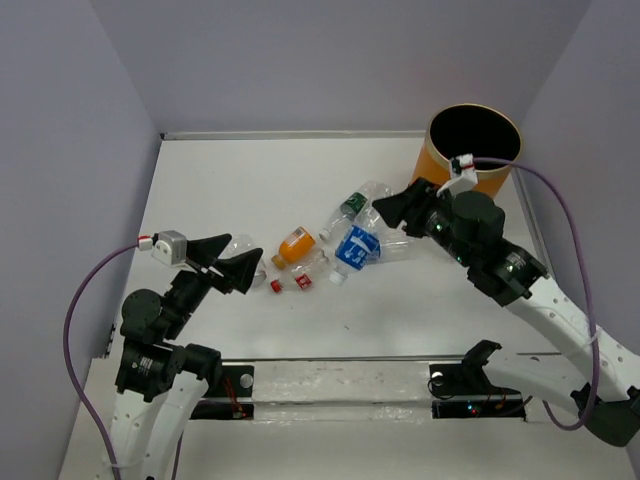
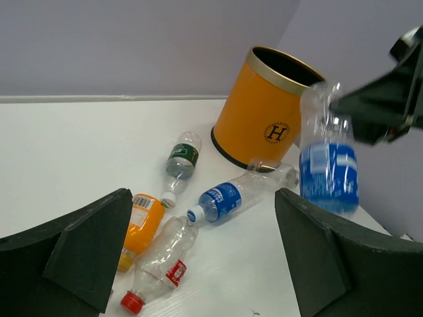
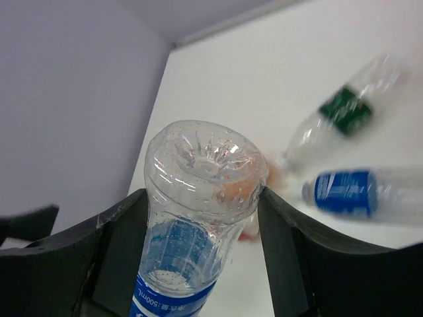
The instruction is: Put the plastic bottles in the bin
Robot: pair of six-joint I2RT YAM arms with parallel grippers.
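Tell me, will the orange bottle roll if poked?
Probably a little: the orange bottle lies on its side on the smooth table. It looks full of orange drink, so likely heavy for its size. The red-capped bottle beside it might stop it.

The blue-labelled bottle (image 3: 198,198) is seen as thin clear plastic, glossy and a bit crinkly. The bin (image 2: 258,125) is finished smooth orange with a brassy-looking rim, the table (image 1: 230,190) is kept matt white, and the left gripper (image 2: 203,193) is done in matt black.
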